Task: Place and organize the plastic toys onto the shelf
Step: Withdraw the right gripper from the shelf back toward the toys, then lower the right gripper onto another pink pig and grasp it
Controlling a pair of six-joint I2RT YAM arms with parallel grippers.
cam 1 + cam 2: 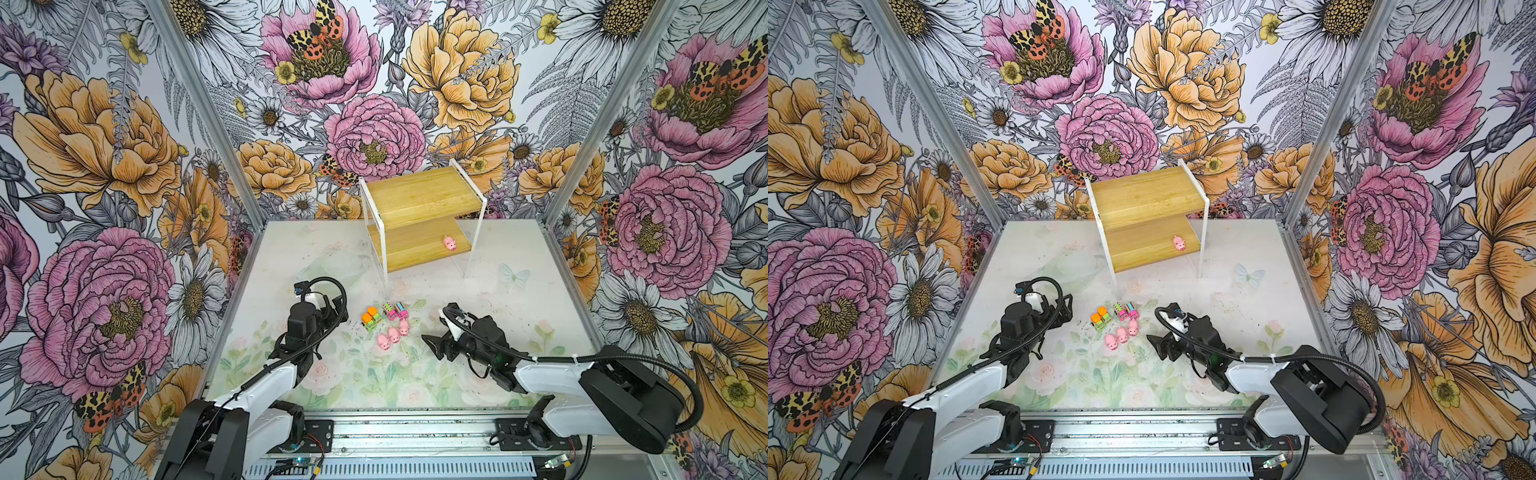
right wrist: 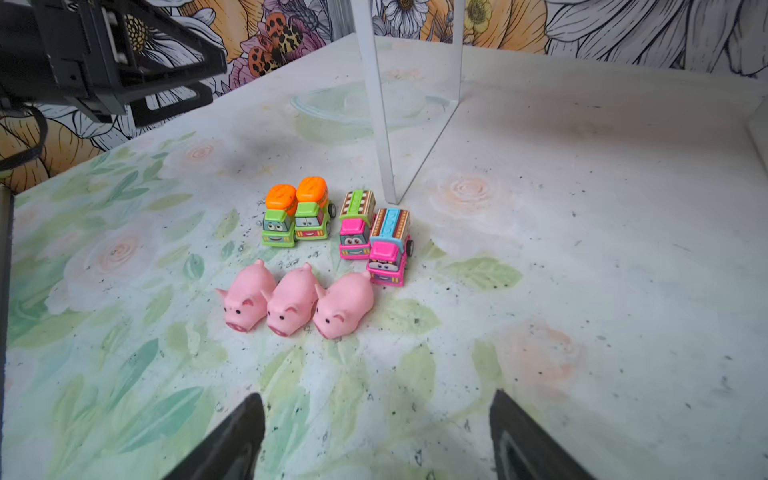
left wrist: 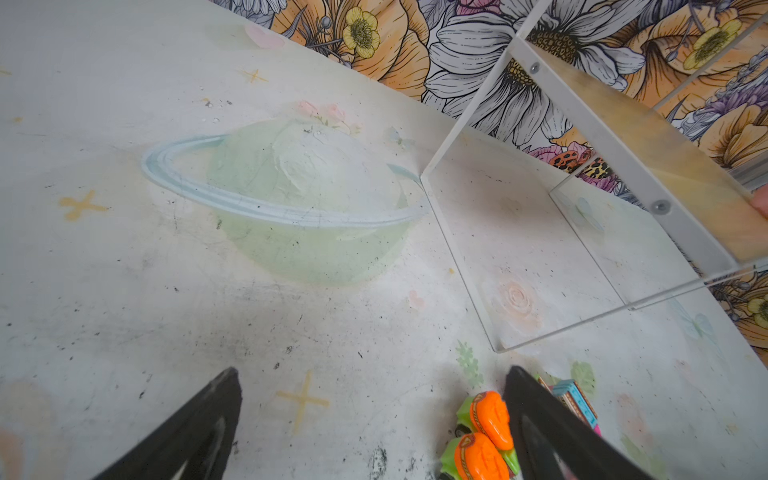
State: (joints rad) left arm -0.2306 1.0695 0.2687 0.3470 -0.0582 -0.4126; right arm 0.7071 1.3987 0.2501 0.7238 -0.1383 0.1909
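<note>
The shelf (image 1: 419,195) (image 1: 1142,199) stands at the back of the table, with one pink pig (image 1: 449,242) (image 1: 1179,243) on its lower board. In front of it sit two orange-and-green trucks (image 1: 371,319) (image 2: 297,212), two pink trucks (image 1: 395,310) (image 2: 374,232) and three pink pigs (image 1: 392,334) (image 2: 291,305). My left gripper (image 1: 338,309) (image 3: 372,370) is open just left of the cluster. The orange-and-green trucks (image 3: 486,432) stand outside its jaws, to the right, ungripped. My right gripper (image 1: 432,347) (image 2: 376,397) is open and empty, right of the pigs.
Floral walls with metal corner posts (image 1: 582,124) close in the table (image 1: 519,332) on three sides. The shelf's thin white frame legs (image 2: 378,104) come down just behind the pink trucks. A metal rail (image 1: 415,432) carrying both arm bases runs along the front edge.
</note>
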